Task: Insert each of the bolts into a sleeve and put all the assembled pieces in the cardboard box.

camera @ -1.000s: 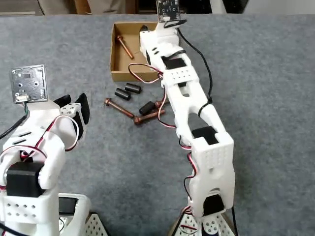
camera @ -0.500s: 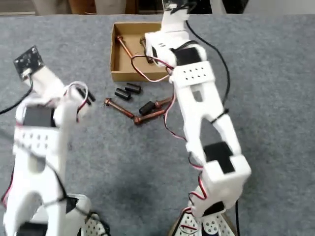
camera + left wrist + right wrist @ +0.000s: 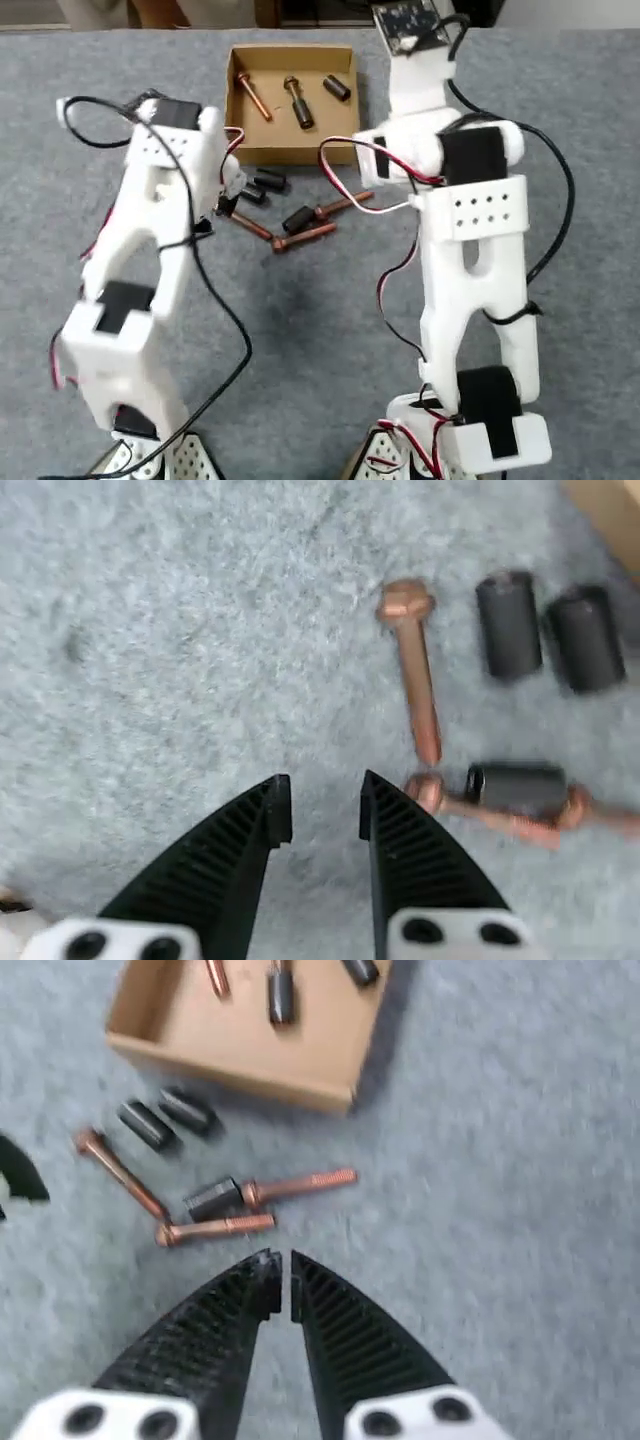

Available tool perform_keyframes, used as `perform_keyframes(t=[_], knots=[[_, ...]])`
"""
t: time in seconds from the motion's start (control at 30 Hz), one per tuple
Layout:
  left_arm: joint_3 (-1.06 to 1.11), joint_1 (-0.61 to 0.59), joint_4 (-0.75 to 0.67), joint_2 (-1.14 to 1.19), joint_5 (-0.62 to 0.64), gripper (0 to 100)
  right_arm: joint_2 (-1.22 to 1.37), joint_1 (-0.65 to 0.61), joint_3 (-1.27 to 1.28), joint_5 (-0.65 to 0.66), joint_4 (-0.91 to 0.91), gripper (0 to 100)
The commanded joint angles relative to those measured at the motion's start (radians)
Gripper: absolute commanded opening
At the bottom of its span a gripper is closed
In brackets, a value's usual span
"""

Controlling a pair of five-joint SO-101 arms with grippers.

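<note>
Bolts (image 3: 245,222) are scattered on the grey mat (image 3: 560,90) just in front of the cardboard box (image 3: 290,155). Three are counted there, one touched by a black sleeve (image 3: 300,218). Two loose sleeves (image 3: 258,185) are laid nearer the box's front wall. Inside the box, a bare bolt (image 3: 252,95), a sleeved bolt (image 3: 298,103) and a single sleeve (image 3: 337,87) are seen. The left gripper (image 3: 325,805) is held parted and empty beside the scattered bolts. The right gripper (image 3: 282,1285) is pressed nearly closed on nothing, farther from the box. Open mat is left beyond the box's right wall.
</note>
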Motion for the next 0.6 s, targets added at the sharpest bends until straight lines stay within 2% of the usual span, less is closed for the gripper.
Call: perform_keyframes(t=[0.0, 0.2, 0.57], knots=[[-0.173, 0.011, 0.02, 0.134, 0.049, 12, -0.033, 0.03, 0.087, 0.011, 0.008, 0.2], [-0.336, 0.023, 0.02, 0.315, 0.051, 12, -0.033, 0.053, 0.226, 0.015, -0.052, 0.1], [-0.505, -0.009, 0.018, 0.49, 0.052, 12, -0.035, 0.096, 0.246, 0.017, -0.075, 0.1]])
